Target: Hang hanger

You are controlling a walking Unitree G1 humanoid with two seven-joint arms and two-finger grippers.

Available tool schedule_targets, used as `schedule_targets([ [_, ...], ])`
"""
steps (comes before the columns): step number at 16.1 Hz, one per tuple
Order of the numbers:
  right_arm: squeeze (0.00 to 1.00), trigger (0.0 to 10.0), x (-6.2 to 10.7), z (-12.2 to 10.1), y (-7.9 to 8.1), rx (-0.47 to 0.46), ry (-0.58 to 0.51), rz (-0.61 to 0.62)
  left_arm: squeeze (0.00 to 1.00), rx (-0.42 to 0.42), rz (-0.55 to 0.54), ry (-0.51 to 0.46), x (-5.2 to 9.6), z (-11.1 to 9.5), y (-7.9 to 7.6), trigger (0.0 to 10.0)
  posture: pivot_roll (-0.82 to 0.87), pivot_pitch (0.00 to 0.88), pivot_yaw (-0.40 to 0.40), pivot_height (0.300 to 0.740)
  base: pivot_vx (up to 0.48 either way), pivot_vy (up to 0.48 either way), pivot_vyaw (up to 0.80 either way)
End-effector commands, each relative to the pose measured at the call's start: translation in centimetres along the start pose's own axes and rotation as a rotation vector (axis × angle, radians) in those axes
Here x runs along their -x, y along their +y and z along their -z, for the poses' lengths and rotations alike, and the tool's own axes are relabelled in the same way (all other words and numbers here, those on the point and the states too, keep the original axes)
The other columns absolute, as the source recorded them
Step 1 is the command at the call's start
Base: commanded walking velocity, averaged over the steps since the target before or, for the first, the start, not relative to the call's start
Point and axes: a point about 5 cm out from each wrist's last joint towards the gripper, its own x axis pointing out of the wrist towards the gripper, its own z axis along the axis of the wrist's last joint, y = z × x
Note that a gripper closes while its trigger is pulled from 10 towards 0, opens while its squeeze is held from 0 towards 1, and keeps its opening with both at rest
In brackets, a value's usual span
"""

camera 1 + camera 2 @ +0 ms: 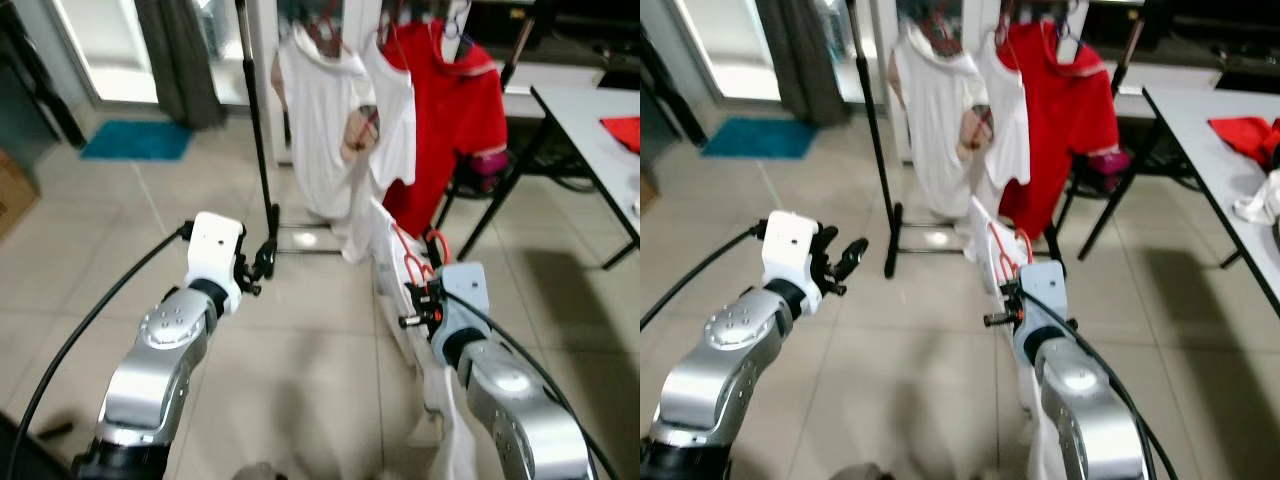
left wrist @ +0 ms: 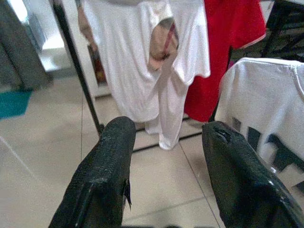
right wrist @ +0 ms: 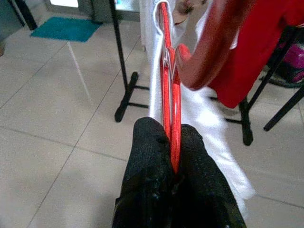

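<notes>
Red plastic is what the right gripper (image 3: 173, 142) has between its fingers: the red hanger (image 3: 170, 90), carrying a white shirt (image 1: 395, 290), is pinched at its frame with the two black fingers pressed together on it; the hook (image 3: 213, 42) curves up close to the wrist camera. Seen from the head, the hanger and its shirt sit low in front of the robot's right side, at about table-top height and short of the clothes rack (image 1: 258, 140).

The left gripper (image 2: 166, 156) is held out ahead with its fingers apart and nothing between them; it points toward the rack's foot.

The step in hand appears to be carrying the garment up to the rail; doing it well probably means lifting the hanger high enough that the hook clears the rail, keeping the hook turned toward the rail rather than along it, and aiming for a gap beside the clothes already there; the rail itself lies at or past the top edge of the head views, so the free space cannot be judged. The trailing shirt could drag on the tiles or catch the rack's base; a firm pinch matters until the hook has seated.

Counted: one hanger held; one white shirt on it; on the rack, two white garments (image 1: 320, 120) and one red shirt (image 1: 455, 120); one blue mat (image 1: 135, 140); one table (image 1: 590, 120).
</notes>
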Motion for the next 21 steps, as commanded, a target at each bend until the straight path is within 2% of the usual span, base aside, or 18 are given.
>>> schedule_targets([
  [1,0.0,10.0,0.17,-0.38,-0.63,0.007,-0.024,0.023,0.0,-0.002,0.017,-0.008,-0.09,-0.26,-0.52,10.0,0.0,0.066,-0.018,0.74,0.292,0.0,0.0],
  [21,0.0,10.0,0.11,-0.53,-0.87,-0.024,-0.034,0.038,0.0,0.016,0.036,-0.007,-0.49,-0.61,-0.45,10.0,-0.01,0.071,-0.006,0.74,0.298,0.0,0.0],
])
